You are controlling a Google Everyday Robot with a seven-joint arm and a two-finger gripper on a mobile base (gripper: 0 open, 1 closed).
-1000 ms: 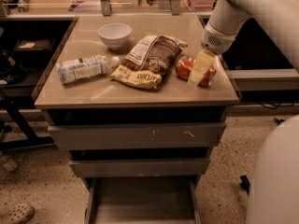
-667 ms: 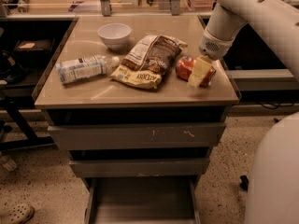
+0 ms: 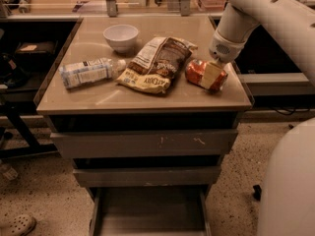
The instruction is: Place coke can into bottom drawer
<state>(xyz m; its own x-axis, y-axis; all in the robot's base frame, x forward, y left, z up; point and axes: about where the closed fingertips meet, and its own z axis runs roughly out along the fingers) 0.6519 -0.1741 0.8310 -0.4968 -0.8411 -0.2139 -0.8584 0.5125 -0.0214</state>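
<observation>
The coke can (image 3: 195,72) lies on its side on the right part of the cabinet top (image 3: 147,95), red-orange with white markings. My gripper (image 3: 210,74) comes down from the upper right on the white arm (image 3: 256,9) and sits right at the can's right half, covering part of it. The can rests on the top. The bottom drawer (image 3: 147,213) is pulled out below the two wider grey drawers; its flat grey floor shows nothing on it.
A brown-and-yellow snack bag (image 3: 156,63) lies just left of the can. A water bottle (image 3: 88,73) lies on its side at the left and a white bowl (image 3: 121,36) stands at the back. The robot's white body (image 3: 290,186) fills the lower right.
The arm has shifted slightly left and lower over the can. The can, bag, bottle and bowl have not moved.
</observation>
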